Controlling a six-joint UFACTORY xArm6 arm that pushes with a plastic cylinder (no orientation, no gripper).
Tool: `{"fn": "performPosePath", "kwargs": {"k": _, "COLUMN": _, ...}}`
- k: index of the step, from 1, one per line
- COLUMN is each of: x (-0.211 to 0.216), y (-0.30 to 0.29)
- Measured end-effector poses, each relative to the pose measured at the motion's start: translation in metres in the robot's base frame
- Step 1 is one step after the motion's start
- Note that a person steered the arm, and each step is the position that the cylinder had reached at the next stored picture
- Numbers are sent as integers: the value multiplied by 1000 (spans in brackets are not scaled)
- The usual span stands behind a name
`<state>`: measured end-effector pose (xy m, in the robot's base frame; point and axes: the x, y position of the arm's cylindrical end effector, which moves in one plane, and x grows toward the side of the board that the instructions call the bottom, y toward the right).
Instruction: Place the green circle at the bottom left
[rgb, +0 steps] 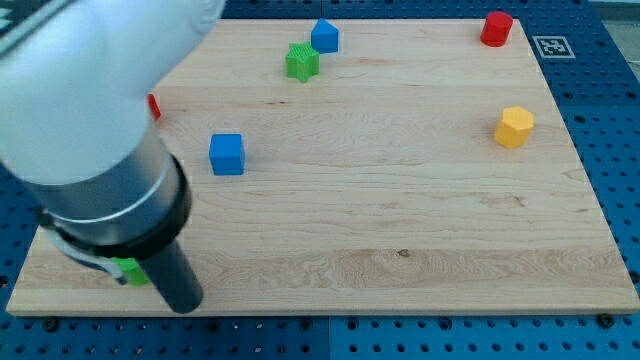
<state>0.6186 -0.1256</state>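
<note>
The green circle (128, 270) shows only as a small green patch at the board's bottom left corner, mostly hidden behind the arm. My rod comes down over it and my tip (187, 305) is at the board's bottom edge, just to the right of and below the green patch, a little clear of it. The arm's large grey and black body (100, 150) covers the view's left side.
A blue cube (227, 154) lies left of centre. A green star-like block (302, 61) and a blue block (324, 36) are at the top middle. A red cylinder (496, 28) is at the top right, a yellow hexagon (515, 127) at the right. A red block (154, 107) peeks from behind the arm.
</note>
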Motion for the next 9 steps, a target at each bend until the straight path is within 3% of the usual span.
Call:
{"fn": "performPosePath", "kwargs": {"k": 3, "x": -28, "y": -33}}
{"fn": "performPosePath", "kwargs": {"k": 9, "x": -49, "y": -33}}
